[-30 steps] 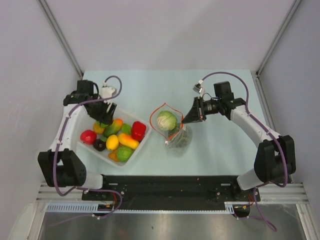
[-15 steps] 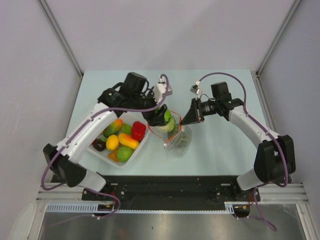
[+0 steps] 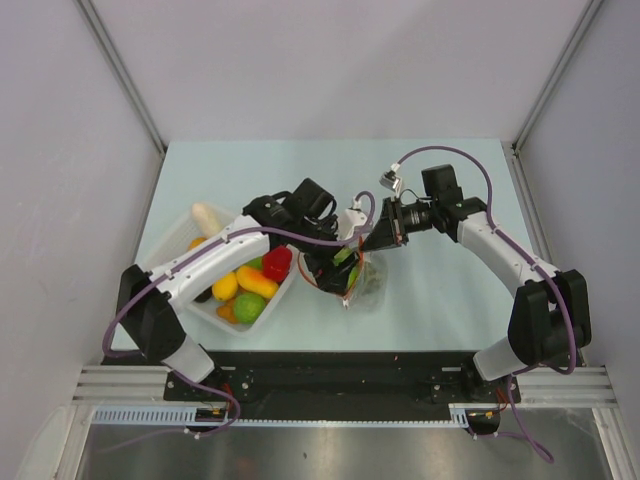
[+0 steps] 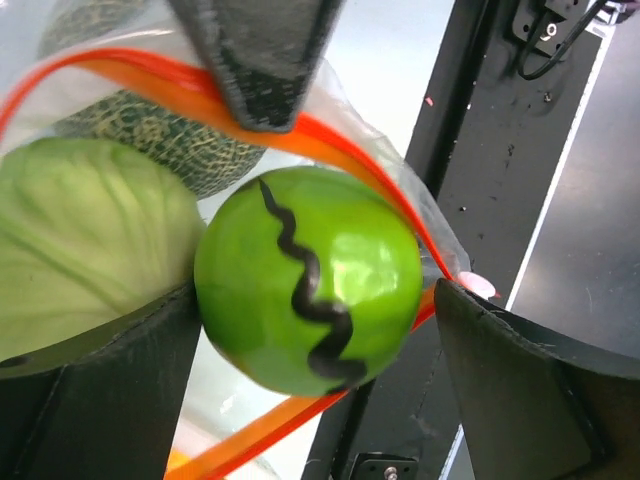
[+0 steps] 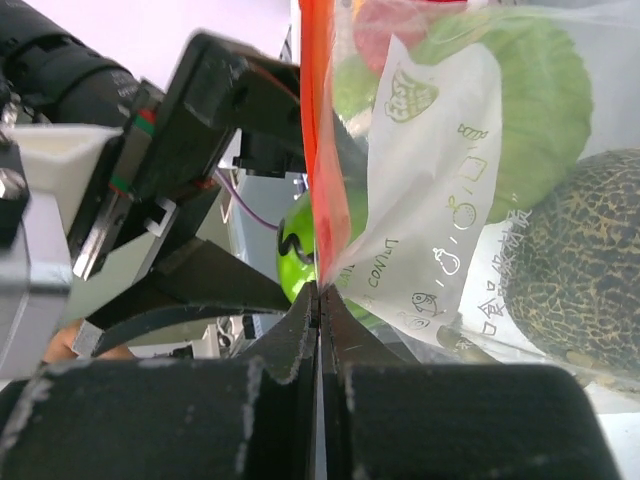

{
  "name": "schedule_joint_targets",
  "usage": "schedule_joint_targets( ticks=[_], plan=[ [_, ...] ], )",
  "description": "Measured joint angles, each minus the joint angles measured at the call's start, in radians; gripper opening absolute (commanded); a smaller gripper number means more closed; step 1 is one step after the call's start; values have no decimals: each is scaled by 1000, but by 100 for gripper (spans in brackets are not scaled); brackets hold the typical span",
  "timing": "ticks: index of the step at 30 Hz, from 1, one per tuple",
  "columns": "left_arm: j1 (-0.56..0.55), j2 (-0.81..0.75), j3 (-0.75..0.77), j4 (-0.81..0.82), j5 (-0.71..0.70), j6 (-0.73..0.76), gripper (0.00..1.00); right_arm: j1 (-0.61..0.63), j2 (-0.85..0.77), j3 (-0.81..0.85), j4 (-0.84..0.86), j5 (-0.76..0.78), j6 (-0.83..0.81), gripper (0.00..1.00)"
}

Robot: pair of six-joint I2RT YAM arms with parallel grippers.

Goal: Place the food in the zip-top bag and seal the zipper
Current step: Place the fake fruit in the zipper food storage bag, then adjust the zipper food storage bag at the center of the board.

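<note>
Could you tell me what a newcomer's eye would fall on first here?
A bright green fruit with a black squiggle, between the open fingers of the left gripper at the bag's orange-red mouth. The right gripper pinches that mouth's edge, and a cabbage and a grey-green ball lie inside.

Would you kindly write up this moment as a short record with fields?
zip-top bag: mouth open, cabbage and mottled ball inside
zipper: unsealed
right hand: shut on the zipper
left hand: open, green fruit between its fingers at the mouth
tray: holds other toy produce
</note>
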Motion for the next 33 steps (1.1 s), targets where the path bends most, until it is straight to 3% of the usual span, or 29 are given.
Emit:
schedule_joint_targets(
  ticks=[6, 10, 14, 18, 23, 25, 28, 29, 30, 32, 33],
  plan=[
    [83, -44, 10, -34, 3, 33, 100, 0, 0, -13, 0, -20, -1, 0],
    [152, -143, 0, -70, 9, 166, 99, -3, -1, -20, 1, -36, -2, 0],
    [143, -299, -101, -68, 33, 334, 96, -5, -1, -23, 1, -50, -4, 0],
    [114, -403, -219, -42, 40, 497, 80, -5, -1, -24, 0, -58, -4, 0],
    [34, -383, -298, 15, 14, 660, 57, -5, -1, -24, 1, -60, -4, 0],
    [6, -372, -327, 35, 2, 707, 53, -5, -1, -24, 0, -60, -4, 0],
    [-23, -365, -370, 72, -21, 751, 34, -5, -1, -24, 0, -60, -4, 0],
    [-32, -363, -388, 93, -40, 766, 18, -5, -1, -24, 0, -60, -4, 0],
    [-39, -361, -399, 103, -51, 770, 10, -5, -1, -24, 0, -61, -4, 0],
    [-51, -351, -412, 127, -81, 783, 0, -5, -1, -24, 0, -63, -4, 0],
    [-55, -347, -411, 140, -96, 785, 0, -5, -1, -24, 0, -63, -5, 0]
  ],
)
